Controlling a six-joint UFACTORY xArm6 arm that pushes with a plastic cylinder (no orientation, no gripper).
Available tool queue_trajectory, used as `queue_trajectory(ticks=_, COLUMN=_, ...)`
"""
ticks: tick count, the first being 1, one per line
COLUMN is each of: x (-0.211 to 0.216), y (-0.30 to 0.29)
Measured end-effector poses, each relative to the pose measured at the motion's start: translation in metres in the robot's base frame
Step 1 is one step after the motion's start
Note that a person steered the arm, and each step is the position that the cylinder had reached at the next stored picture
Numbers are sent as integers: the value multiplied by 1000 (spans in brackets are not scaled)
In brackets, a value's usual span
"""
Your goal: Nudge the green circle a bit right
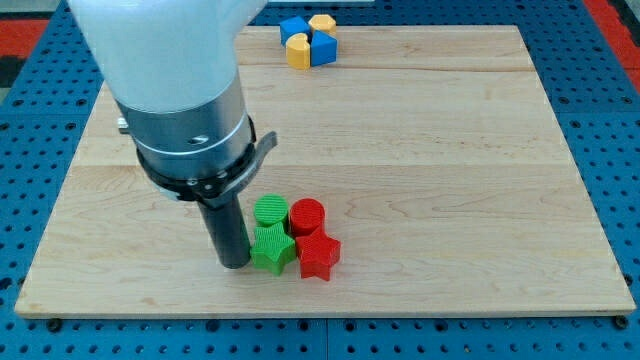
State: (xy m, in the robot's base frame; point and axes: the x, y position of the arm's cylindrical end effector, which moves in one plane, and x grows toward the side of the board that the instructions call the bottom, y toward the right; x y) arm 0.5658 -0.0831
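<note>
The green circle [271, 211] lies near the board's bottom middle, touching a red circle [307, 215] on its right. A green star [271, 248] sits just below it, and a red star [318, 257] lies below the red circle. My tip [235, 264] rests on the board just left of the green star, below and left of the green circle. The rod stands close against the left side of the green blocks.
At the view's top edge of the wooden board [450, 150] sits a cluster of blue blocks [292, 27] and yellow blocks [299, 52]. The arm's large white and grey body [185, 100] covers the upper left. A blue pegboard surrounds the board.
</note>
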Motion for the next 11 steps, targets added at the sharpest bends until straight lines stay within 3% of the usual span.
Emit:
queue_trajectory(ticks=5, x=-1, y=-5)
queue_trajectory(ticks=11, x=-58, y=-15)
